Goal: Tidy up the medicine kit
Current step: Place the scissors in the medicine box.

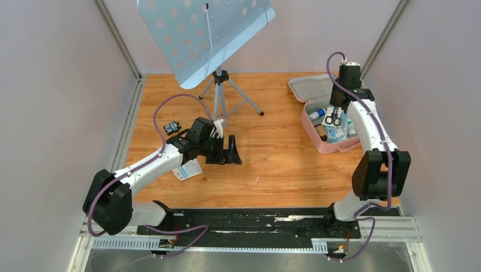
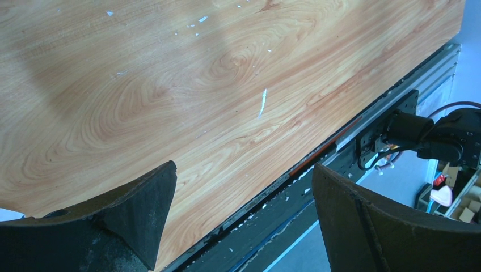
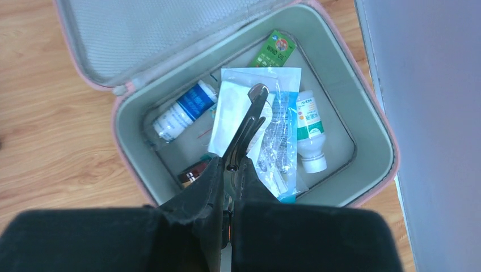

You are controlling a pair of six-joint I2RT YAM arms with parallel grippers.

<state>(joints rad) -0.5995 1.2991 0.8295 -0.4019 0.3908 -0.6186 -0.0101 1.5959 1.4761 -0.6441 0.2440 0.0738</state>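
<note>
**A robot test cell, walled in on three sides**

The place is a robotics lab bench. The left arm (image 1: 153,164) and the right arm (image 1: 371,133), both white and black, are bolted to a black base plate (image 1: 227,218) on an aluminium rail (image 1: 391,229) along the near edge. Purple cables (image 1: 177,96) loop over them. Plain pale panels (image 1: 57,85), joined by metal corner posts (image 1: 122,45), close in a wood-grain tabletop (image 1: 272,170) on the left, right and far sides. At the far side a perforated metal plate (image 1: 198,34) stands on a tripod (image 1: 224,102). The medicine kit (image 1: 306,86) lies open on the tabletop at the far right. Past the near edge, the left wrist view catches a bin (image 2: 462,207) of small blocks.
</note>
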